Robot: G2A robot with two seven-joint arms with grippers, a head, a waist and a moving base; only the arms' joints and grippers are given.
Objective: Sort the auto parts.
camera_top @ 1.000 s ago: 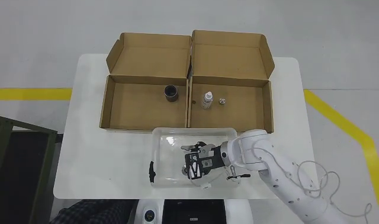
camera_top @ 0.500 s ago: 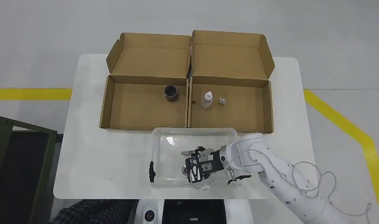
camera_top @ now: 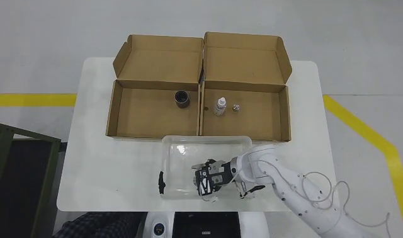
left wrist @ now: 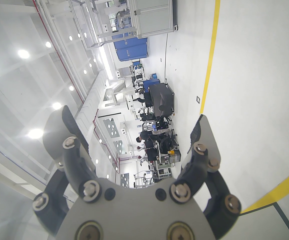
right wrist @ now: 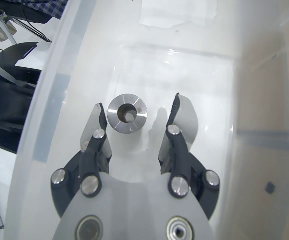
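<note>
Hanging inside the bin (right wrist: 59,51), the right gripper (right wrist: 138,102) has fingers (right wrist: 182,116) spread around a ring (right wrist: 114,123); the left gripper (left wrist: 133,113) also gapes.

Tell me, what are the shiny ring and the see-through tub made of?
The ring looks like machined steel or similar metal: bright, mirror-like, with fine radial glints. The tub looks like clear plastic: glossy, slightly cloudy walls you can see through.

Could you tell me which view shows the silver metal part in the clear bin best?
The right wrist view: the silver metal part sits in the clear bin between the open fingers of the right gripper, its centre hole plain. In the top view the gripper covers that spot; the left wrist view faces the hall.
</note>
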